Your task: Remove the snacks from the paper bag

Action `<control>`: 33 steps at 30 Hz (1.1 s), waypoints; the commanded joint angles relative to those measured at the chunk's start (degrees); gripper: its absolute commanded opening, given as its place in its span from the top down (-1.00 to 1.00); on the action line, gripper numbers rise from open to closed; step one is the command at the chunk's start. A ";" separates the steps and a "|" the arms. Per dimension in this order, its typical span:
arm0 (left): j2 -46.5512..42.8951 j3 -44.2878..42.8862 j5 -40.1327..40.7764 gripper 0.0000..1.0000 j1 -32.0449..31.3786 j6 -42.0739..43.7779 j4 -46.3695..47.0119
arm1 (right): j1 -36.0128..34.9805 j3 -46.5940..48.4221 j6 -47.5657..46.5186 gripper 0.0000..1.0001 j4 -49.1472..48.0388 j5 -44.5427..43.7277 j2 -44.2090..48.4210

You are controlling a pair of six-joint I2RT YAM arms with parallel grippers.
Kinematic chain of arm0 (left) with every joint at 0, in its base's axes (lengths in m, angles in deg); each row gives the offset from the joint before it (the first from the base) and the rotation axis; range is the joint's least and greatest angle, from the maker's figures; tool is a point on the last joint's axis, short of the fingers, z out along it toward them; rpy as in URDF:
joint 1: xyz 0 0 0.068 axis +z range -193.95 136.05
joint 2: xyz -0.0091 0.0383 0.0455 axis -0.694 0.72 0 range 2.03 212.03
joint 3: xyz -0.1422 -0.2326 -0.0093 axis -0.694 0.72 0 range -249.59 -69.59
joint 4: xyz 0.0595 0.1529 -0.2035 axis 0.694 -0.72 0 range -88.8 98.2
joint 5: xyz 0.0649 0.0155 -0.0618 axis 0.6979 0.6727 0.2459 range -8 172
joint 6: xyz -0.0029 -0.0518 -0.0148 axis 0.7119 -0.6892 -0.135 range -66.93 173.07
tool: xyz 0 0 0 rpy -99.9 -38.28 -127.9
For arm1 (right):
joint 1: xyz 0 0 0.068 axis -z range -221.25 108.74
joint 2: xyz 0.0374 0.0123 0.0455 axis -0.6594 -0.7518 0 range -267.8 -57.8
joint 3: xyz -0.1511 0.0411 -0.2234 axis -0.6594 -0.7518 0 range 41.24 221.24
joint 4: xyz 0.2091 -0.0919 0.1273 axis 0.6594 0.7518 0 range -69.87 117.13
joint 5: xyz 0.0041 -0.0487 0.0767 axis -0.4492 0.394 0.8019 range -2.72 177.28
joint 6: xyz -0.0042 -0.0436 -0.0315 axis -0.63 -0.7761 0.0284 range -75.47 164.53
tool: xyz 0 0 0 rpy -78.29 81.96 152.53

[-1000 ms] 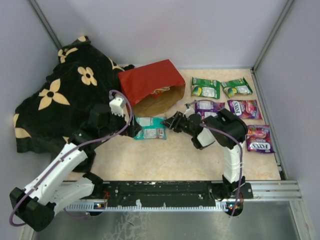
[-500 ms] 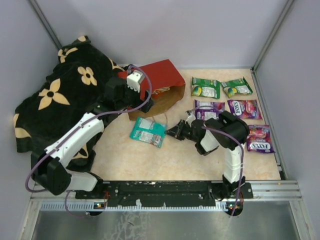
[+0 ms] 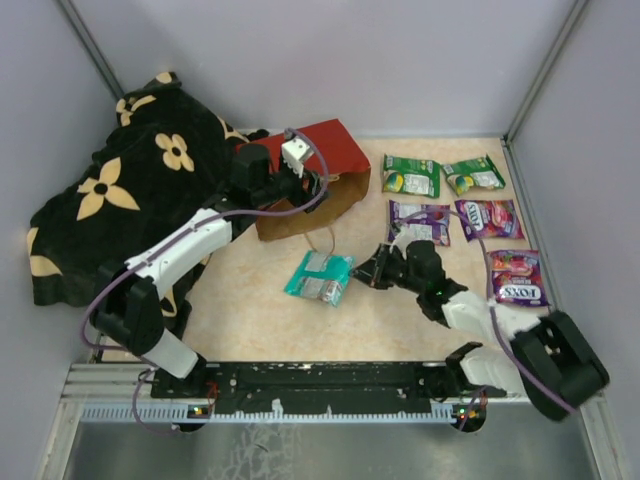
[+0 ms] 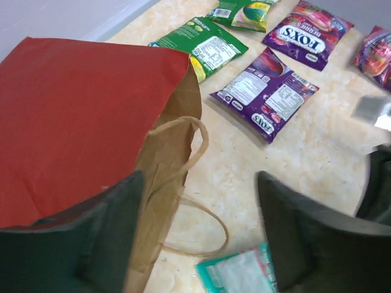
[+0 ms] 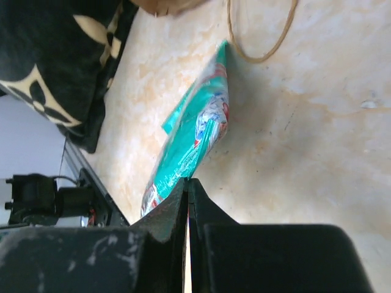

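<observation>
Bag on its side, teal packet gripped

Blanket lies heaped at the left of the desk. The left gripper hovers at the red bag's mouth with its jaws wide apart, one finger over the bag. Just in front of the mouth, the teal packet tilts on edge, pinched by the closed right gripper. Further right, two green packets, two purple packets and a pink-red packet lie flat.
</observation>
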 commanded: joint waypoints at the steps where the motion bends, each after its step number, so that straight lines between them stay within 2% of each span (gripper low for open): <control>1: 3.46 -4.15 -1.65 -0.24 -0.33 2.29 3.35 | 1.27 6.71 -8.37 1.00 27.59 -7.87 14.50; 3: 4.39 -4.86 -1.53 0.25 -0.31 3.20 3.06 | 4.40 9.37 -8.52 1.00 32.31 -6.20 18.67; 5: 4.08 -5.15 -0.06 0.93 -0.30 3.47 2.23 | 7.21 12.62 -8.95 1.00 36.11 -4.66 21.40; 6: 3.51 -4.83 0.75 1.00 -0.25 3.37 2.03 | 7.76 14.91 -9.64 1.00 38.10 -5.15 22.20; 9: -0.37 -1.39 3.66 1.00 -0.24 3.09 1.73 | 8.14 23.82 -12.48 1.00 42.87 -7.89 22.62; 14: -11.27 9.09 8.30 1.00 -0.30 0.82 1.38 | 9.55 37.64 -16.45 1.00 45.78 -13.19 18.20; 18: -20.22 15.10 11.04 1.00 -0.32 -0.67 0.02 | 13.03 44.98 -18.40 1.00 46.50 -12.41 12.63; 19: -21.85 15.54 11.32 1.00 -0.31 -0.72 -1.25 | 13.15 46.89 -19.09 0.93 48.47 -12.35 10.28; 20: -23.36 15.66 11.63 1.00 -0.31 -0.81 -2.67 | 13.16 48.23 -20.35 0.65 50.79 -12.44 8.23; 21: -24.72 15.77 12.37 1.00 -0.33 -1.02 -4.22 | 13.21 48.54 -20.80 0.23 52.58 -12.39 6.44; 22: -26.20 15.89 12.81 1.00 -0.31 -1.19 -5.67 | 13.13 47.65 -20.98 -0.08 53.43 -12.93 5.56; 24: -29.00 16.21 13.58 1.00 -0.31 -1.65 -8.64 | 12.75 43.19 -20.24 -0.63 53.21 -15.09 6.07; 25: -30.36 16.47 14.06 1.00 -0.31 -1.95 -10.13 | 12.65 40.83 -19.93 -0.76 53.55 -16.62 6.71; 28: -35.39 17.54 14.92 1.00 -0.32 -2.98 -15.62 | 12.66 33.09 -19.13 -0.88 55.16 -20.40 8.13; 30: -38.68 18.66 15.50 1.00 -0.31 -3.64 -19.06 | 12.64 29.16 -18.45 -0.88 55.69 -19.96 7.88; 33: -43.61 20.68 16.17 1.00 -0.31 -5.26 -23.80 | 12.64 21.69 -17.65 -0.78 54.34 -17.65 6.48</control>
